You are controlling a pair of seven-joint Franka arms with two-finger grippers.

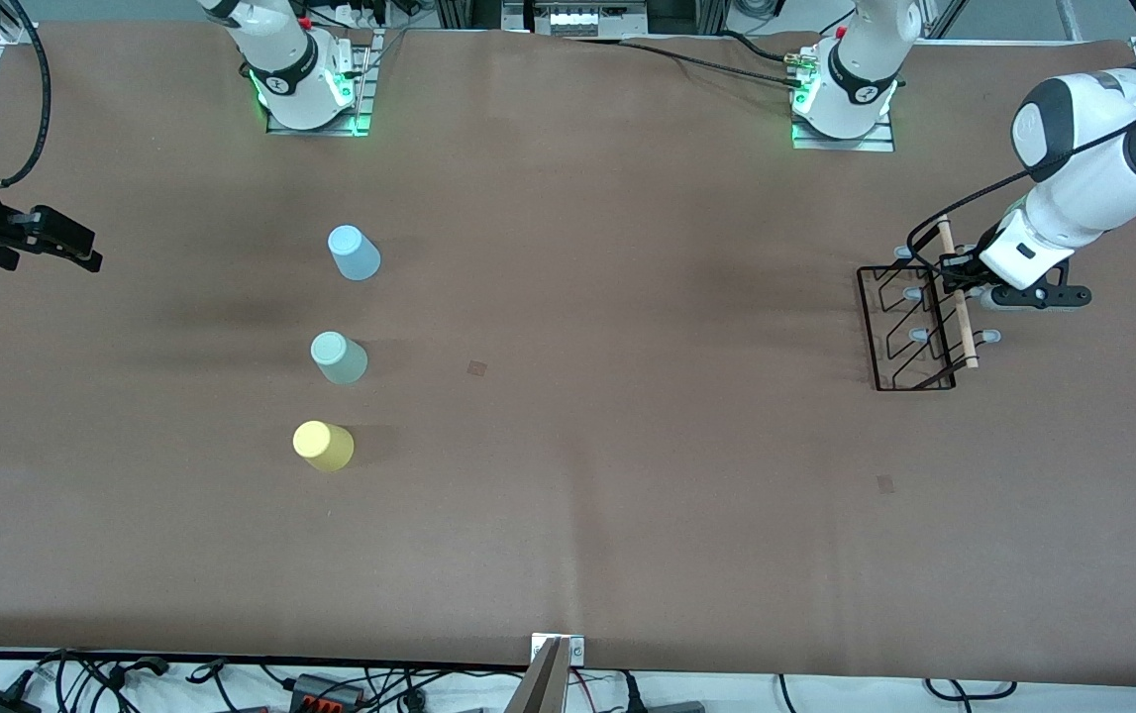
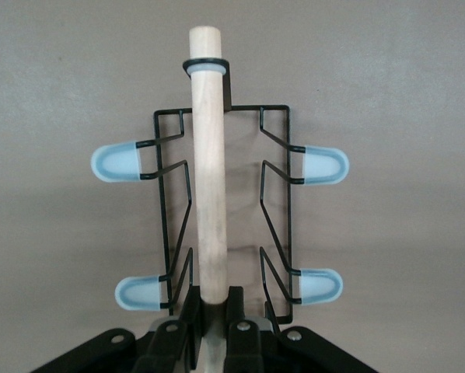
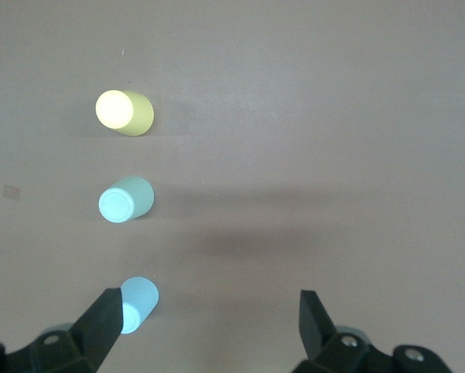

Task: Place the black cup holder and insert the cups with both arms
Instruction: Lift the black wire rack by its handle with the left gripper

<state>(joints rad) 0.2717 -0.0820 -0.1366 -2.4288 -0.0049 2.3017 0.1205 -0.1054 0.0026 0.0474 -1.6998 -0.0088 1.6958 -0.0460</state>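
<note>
Left hand point(image 2: 209, 330) pinches the holder point(image 1: 909, 332) by its rod point(image 2: 208, 171); lifting it toward the cups point(image 1: 339, 357) comes next. Right hand point(image 3: 209, 326) waits, spread, above them.

The left arm bent down at its end of the surface with its left end effector point(image 1: 954, 276) clamped shut on the wooden handle point(image 2: 208, 163) directly beneath it, while the right arm waited with the right end effector point(image 3: 209, 322) spread wide open, raised and holding nothing.
</note>
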